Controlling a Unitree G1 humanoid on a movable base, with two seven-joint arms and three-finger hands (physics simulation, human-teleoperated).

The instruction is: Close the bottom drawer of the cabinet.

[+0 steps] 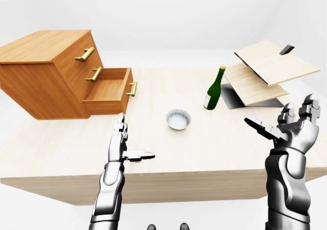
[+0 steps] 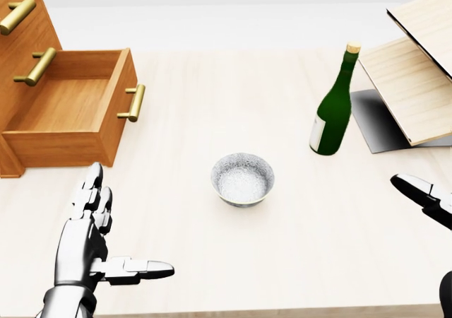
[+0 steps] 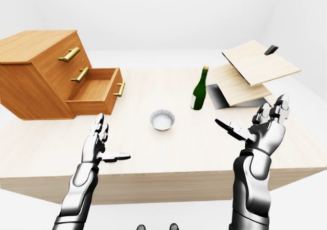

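A wooden cabinet [image 1: 46, 66] with brass handles stands on the table at the left of the left-eye view. Its bottom drawer [image 1: 108, 89] is pulled out and looks empty; its handle [image 1: 132, 88] faces right. The two upper drawers are shut. My left hand [image 1: 125, 138] is open, fingers pointing up, below and to the right of the drawer, apart from it. My right hand [image 1: 286, 120] is open at the right, raised above the table's near edge. Both hands are empty.
A small white bowl [image 1: 178, 119] sits mid-table. A green bottle [image 1: 214, 89] stands upright to its right. Tilted wooden boards [image 1: 268, 69] lean on a dark stand at the right. The light wooden table [image 1: 168, 158] ends at its near edge below my hands.
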